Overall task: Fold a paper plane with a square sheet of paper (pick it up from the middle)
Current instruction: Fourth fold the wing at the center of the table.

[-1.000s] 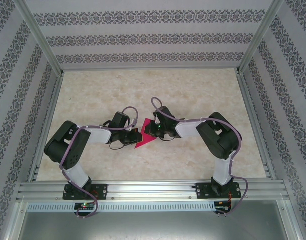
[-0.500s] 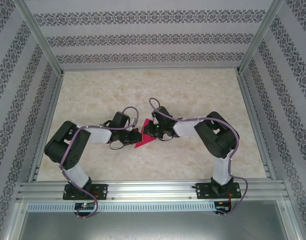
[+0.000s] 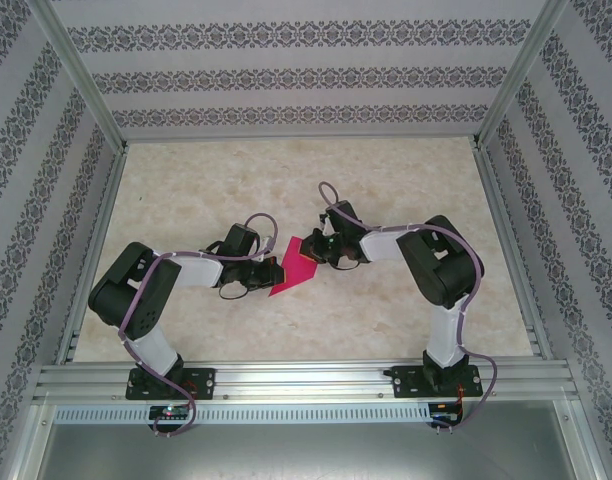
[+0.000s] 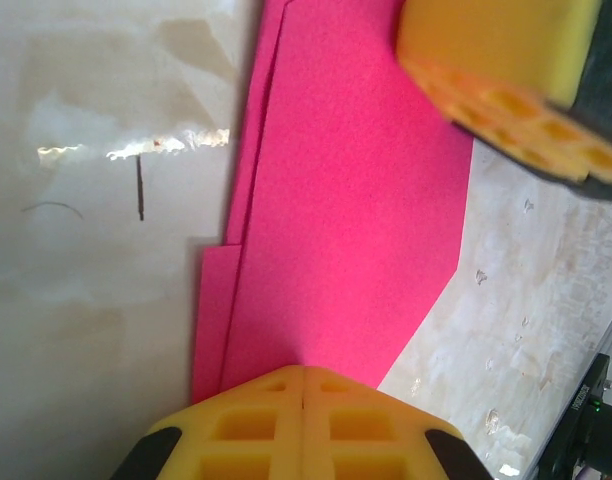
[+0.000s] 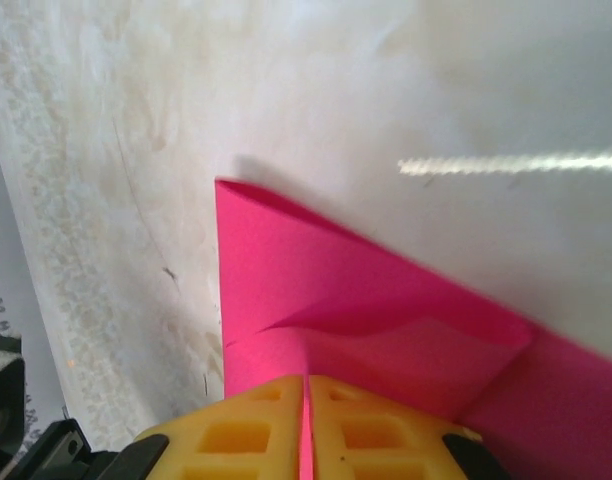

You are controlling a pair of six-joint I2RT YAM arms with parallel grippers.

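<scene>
Paper (image 3: 298, 268) was part-folded, layers showing, no dart yet. Left gripper (image 4: 304, 372) pinched its nine-o'clock edge, right gripper (image 5: 307, 380) was opening at its two-o'clock corner. More creases were left.

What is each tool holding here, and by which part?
Both are at the folded pink paper. The left tool is shut on its left edge, and the right tool is opening at the opposite right end, at a folded flap.

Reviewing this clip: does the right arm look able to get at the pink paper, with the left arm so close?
Likely yes: the right gripper is at the square sheet of paper, jaws opening at one edge. The left gripper pinches the opposite side, leaving that edge free.
</scene>
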